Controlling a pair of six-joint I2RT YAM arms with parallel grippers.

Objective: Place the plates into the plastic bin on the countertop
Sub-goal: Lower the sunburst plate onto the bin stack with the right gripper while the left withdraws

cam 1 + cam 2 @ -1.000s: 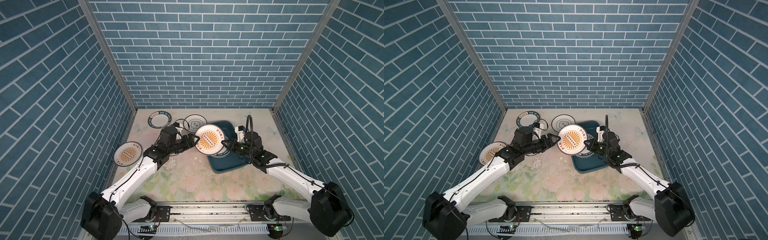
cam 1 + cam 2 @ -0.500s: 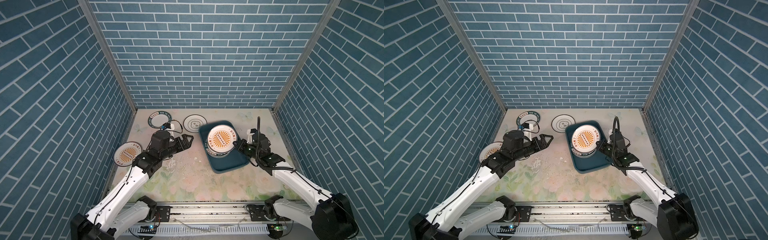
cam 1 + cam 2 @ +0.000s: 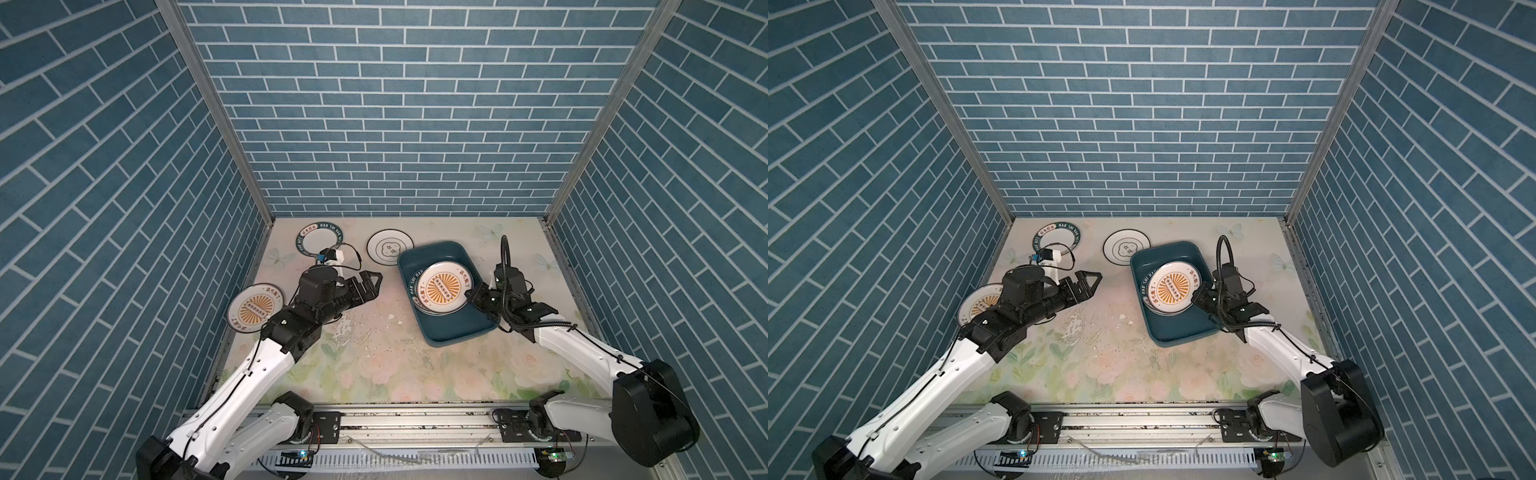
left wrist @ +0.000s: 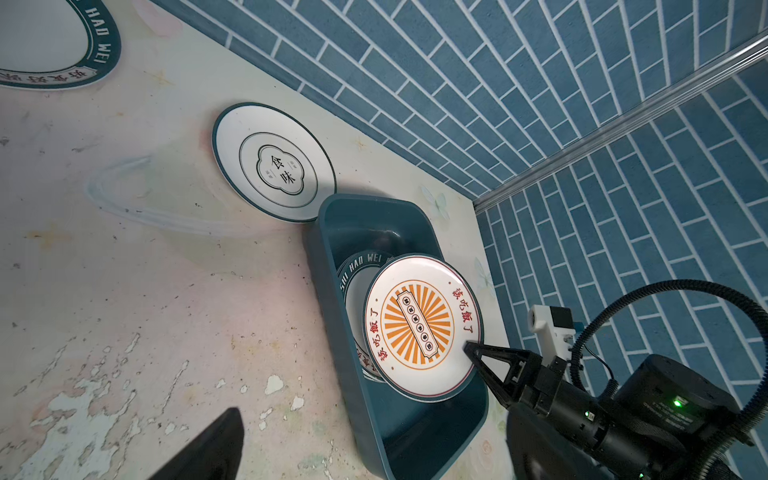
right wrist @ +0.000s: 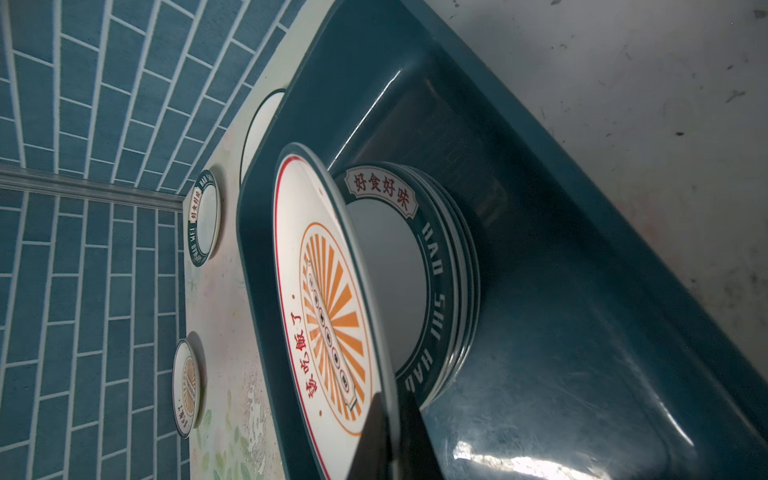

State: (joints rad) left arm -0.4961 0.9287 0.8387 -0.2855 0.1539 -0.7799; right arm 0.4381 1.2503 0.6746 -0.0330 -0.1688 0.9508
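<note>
My right gripper (image 3: 469,296) (image 5: 390,405) is shut on the rim of a white plate with an orange sunburst centre (image 3: 442,289) (image 5: 328,291). The plate hangs tilted inside the teal plastic bin (image 3: 457,332) (image 4: 399,436), just above a stack of plates with dark lettered rims (image 5: 436,270). My left gripper (image 3: 374,284) (image 3: 1094,282) is open and empty over the countertop (image 3: 374,353), left of the bin. On the countertop lie a teal-rimmed plate (image 3: 321,243), a cloud-outline plate (image 3: 388,247) (image 4: 276,166) touching the bin's far corner, and a sunburst plate (image 3: 253,309) at the left wall.
Blue brick-patterned walls (image 3: 395,124) close in the back and both sides. The bin stands skewed at the right middle. The countertop's print is worn and flaking (image 3: 353,328) between the arms. A metal rail (image 3: 395,419) runs along the front edge.
The left gripper has opened fully and pulled back leftward from the sunburst plate. The right gripper has carried that plate to the right and down into the bin, over the stack.
</note>
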